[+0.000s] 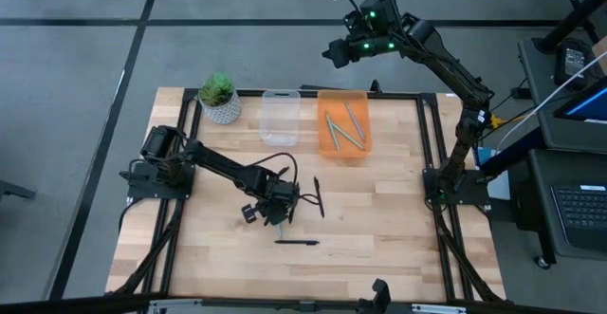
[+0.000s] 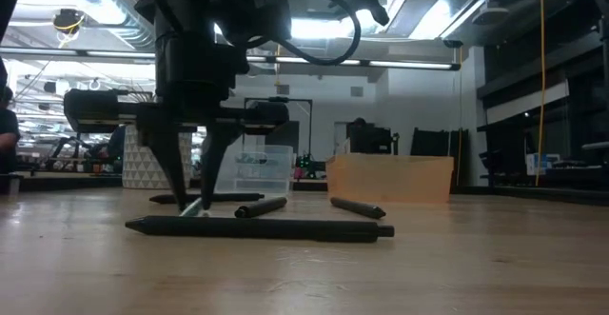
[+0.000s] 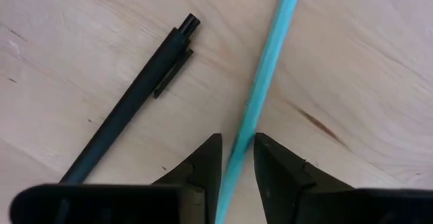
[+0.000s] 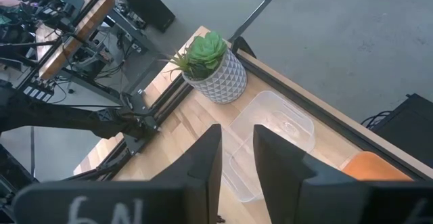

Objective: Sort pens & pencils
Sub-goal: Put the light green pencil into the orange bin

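Observation:
My left gripper [image 1: 281, 219] points down at the middle of the table, open by a narrow gap. Its fingertips [image 3: 237, 139] stand astride a pale teal pencil [image 3: 270, 61] that lies flat on the wood; the low view shows it too [image 2: 194, 206]. A black pen [image 3: 132, 105] lies flat beside that pencil. Other black pens [image 1: 319, 198] [image 1: 296, 242] lie flat nearby. Two teal pencils [image 1: 343, 129] and a purple one lie in the orange tray [image 1: 324, 101]. My right gripper [image 1: 334, 53] hangs high beyond the table's far edge, its fingers [image 4: 237, 129] slightly apart and holding nothing. My left gripper comes from above, pointing down, with its fingers across the teal pencil partway along its length. One fingertip [image 3: 260, 143] meets the pencil's side [image 3: 249, 137]. A strip of bare wood shows between the pencil and the other fingertip [image 3: 215, 146]. The pencil lies flat on the table.
A clear plastic container [image 1: 280, 117] sits left of the orange tray at the far edge. A potted plant [image 1: 218, 96] stands at the far left corner. A black frame [image 1: 432, 143] borders the table. Bare wood lies to the right and near the front.

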Robot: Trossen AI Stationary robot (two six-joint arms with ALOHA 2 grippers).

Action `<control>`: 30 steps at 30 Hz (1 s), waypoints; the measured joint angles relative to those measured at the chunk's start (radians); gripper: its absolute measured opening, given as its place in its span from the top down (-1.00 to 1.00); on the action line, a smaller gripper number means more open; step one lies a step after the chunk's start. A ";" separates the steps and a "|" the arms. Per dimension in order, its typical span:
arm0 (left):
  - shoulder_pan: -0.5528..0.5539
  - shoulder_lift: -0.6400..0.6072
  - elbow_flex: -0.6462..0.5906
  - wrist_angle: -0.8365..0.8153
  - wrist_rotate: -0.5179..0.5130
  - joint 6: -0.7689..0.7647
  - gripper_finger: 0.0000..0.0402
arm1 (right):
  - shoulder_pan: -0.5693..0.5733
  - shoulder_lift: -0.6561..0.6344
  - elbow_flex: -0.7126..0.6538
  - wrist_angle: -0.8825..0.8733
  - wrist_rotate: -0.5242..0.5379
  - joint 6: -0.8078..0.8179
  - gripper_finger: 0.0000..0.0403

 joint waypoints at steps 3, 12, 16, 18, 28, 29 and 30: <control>0.000 0.001 0.000 0.001 0.004 0.000 0.72 | 0.000 0.000 0.000 0.000 0.000 0.002 0.57; 0.001 0.001 0.000 0.007 0.016 -0.010 0.94 | 0.000 0.000 0.000 0.000 0.000 0.002 0.57; 0.001 0.001 0.000 0.005 0.016 -0.020 0.94 | 0.000 0.000 0.000 0.000 0.000 0.002 0.57; 0.001 0.001 0.001 0.002 0.016 -0.022 0.93 | 0.000 0.000 0.000 0.000 0.000 0.002 0.57; 0.001 -0.006 0.001 -0.040 0.008 -0.053 0.92 | 0.000 0.000 0.000 0.000 0.000 0.000 0.57; 0.001 -0.006 0.001 -0.043 0.005 -0.053 0.92 | 0.000 0.000 0.000 0.000 0.000 0.000 0.57; 0.000 -0.006 0.001 -0.052 0.003 -0.054 0.92 | 0.000 0.000 0.000 0.000 0.000 0.000 0.57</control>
